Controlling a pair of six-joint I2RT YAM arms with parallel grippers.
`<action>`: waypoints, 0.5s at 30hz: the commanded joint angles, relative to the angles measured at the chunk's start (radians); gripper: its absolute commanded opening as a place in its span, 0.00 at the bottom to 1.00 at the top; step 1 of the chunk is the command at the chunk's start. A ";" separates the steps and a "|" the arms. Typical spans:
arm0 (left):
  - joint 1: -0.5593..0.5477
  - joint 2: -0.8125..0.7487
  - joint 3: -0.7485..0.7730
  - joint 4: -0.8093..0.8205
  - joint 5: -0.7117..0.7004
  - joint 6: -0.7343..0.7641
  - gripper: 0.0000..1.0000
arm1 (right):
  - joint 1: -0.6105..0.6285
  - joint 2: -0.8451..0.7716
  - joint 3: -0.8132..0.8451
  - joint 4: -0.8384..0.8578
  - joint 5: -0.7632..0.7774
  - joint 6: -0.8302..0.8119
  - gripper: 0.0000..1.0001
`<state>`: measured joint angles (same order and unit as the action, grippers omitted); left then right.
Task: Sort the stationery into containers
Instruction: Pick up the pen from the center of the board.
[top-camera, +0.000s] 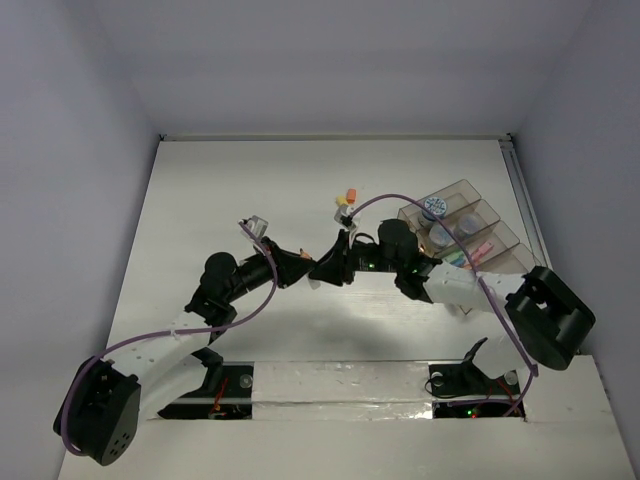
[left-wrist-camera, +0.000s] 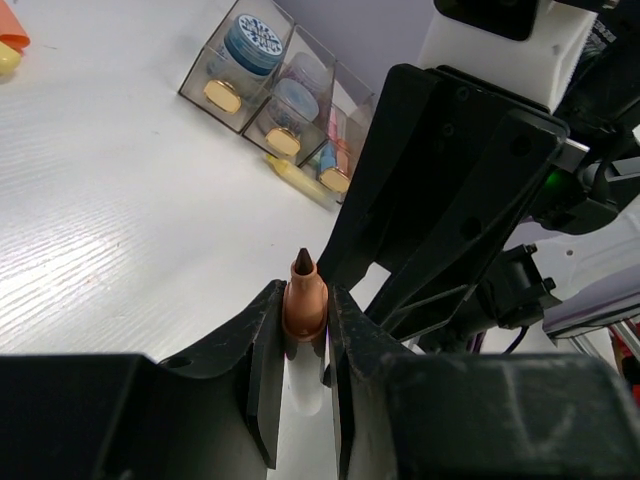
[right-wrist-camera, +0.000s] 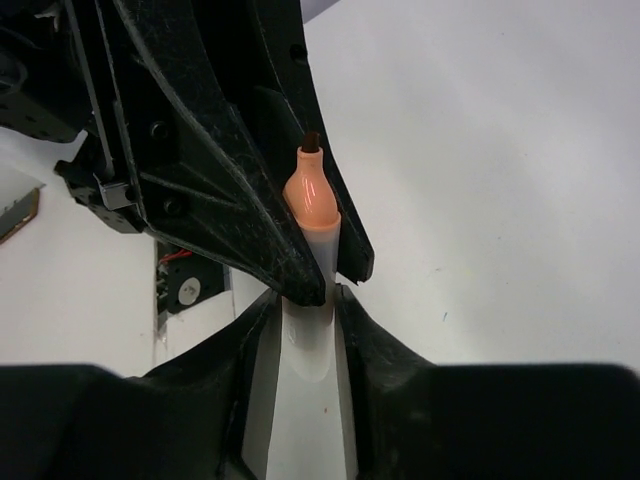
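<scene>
The left gripper (left-wrist-camera: 303, 300) and right gripper (right-wrist-camera: 307, 295) both squeeze the orange-tipped white plastic pen (right-wrist-camera: 312, 200) near the clear brown plastic tray (top-camera: 465, 187); we should loosen the left one slowly.

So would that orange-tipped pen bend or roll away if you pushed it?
It probably won't bend: the pen looks straight and stiff between the left hand and right hand. Its body looks round and smooth, so it might roll on the table or slip. It is thin, so likely light.

robot lab cell: white table (top-camera: 230, 190) inside plain grey walls (top-camera: 70, 150)
</scene>
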<state>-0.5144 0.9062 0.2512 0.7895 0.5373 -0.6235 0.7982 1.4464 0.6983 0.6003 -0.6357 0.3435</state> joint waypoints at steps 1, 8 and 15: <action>-0.012 -0.020 0.031 0.131 0.072 -0.050 0.00 | 0.013 0.019 -0.006 0.151 -0.105 0.054 0.29; -0.012 -0.032 0.031 0.132 0.072 -0.062 0.00 | 0.004 0.023 -0.022 0.248 -0.157 0.123 0.08; -0.012 -0.099 0.019 0.070 -0.022 -0.068 0.63 | -0.027 0.037 -0.059 0.375 -0.081 0.219 0.00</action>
<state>-0.5182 0.8516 0.2512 0.8116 0.5396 -0.6769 0.7784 1.4719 0.6529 0.8238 -0.7322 0.4976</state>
